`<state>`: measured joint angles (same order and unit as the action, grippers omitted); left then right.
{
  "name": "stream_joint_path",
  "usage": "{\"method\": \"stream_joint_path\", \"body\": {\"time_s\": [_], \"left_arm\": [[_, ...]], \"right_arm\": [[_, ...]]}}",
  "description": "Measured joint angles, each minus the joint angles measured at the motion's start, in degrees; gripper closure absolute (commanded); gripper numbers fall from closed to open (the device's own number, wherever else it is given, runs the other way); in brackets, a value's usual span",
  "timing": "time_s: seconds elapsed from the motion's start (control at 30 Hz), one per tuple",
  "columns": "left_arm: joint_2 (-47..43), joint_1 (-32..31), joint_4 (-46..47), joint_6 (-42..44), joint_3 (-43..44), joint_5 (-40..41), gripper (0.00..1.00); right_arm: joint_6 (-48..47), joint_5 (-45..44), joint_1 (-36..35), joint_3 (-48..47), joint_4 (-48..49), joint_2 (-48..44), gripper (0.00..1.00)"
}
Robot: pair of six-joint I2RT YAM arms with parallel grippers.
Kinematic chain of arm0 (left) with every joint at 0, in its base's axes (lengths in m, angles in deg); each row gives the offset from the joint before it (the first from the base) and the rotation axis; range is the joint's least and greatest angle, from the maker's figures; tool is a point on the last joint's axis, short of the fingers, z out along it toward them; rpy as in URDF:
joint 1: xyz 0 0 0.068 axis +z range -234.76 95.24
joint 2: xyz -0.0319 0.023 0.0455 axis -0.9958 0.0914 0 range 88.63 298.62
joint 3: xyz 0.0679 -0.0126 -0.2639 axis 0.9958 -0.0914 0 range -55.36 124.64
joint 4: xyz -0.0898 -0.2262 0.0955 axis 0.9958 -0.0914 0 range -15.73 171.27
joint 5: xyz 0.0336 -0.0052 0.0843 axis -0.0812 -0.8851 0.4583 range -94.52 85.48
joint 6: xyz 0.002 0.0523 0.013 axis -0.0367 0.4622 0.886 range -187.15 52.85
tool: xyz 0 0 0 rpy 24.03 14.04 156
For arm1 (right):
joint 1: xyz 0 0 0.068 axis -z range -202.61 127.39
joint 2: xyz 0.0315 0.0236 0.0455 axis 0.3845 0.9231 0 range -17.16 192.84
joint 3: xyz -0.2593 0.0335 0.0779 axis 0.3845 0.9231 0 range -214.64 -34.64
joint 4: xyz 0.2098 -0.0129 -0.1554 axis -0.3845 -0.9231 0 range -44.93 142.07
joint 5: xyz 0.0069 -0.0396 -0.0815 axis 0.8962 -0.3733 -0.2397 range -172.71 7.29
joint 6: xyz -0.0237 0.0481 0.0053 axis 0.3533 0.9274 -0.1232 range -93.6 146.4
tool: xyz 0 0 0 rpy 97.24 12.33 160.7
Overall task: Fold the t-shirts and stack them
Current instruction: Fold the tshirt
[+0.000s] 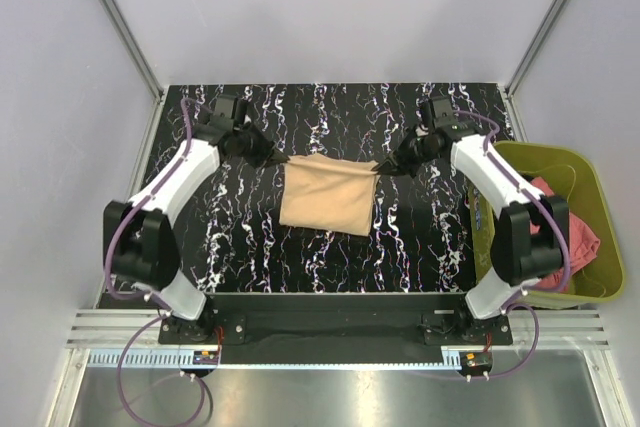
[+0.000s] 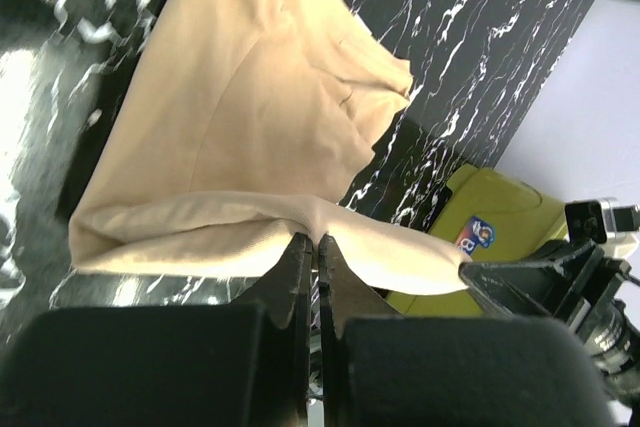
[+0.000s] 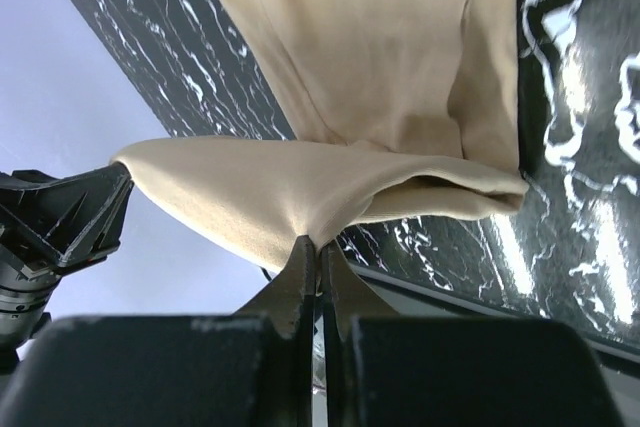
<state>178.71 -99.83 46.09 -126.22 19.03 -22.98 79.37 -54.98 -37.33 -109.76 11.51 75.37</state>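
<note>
You have L gripper point(image 1: 281, 159) and R gripper point(image 1: 381, 166) each clamped on a far corner of tan shirt point(image 1: 328, 197), probably stretching it flat btw them for folding.

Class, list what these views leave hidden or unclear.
Salmon-red cloth t-shirt in the olive-green plastic bin: top view, partly behind the right arm.
Tan-beige cloth t-shirt: wrist views, far end cut off by the top edge.
Bin sticker: left wrist view, too small to read.

High rear overview; two close wrist views, shared tan t-shirt point(image 1: 328, 194)
</note>
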Motion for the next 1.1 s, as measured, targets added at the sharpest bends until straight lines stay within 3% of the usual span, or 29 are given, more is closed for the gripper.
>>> {"method": "stream_joint_path", "body": {"time_s": [0.6, 0.97, 1.1], "left_arm": [[19.82, 3.1, 0.87, 2.97, 15.34, -5.84, 1.0], [25.99, 4.87, 0.92, 3.85, 19.8, -6.4, 1.0], [28.98, 5.14, 1.05, 4.26, 22.47, -6.47, 0.9]], "right_arm": [[-5.88, 5.88, 6.54, -14.67, -0.2, 19.43, 1.0], [-8.24, 7.5, 6.64, -21.2, -0.33, 27.19, 1.0], [-8.44, 7.45, 6.64, -23.1, -0.26, 29.2, 0.97]]}}
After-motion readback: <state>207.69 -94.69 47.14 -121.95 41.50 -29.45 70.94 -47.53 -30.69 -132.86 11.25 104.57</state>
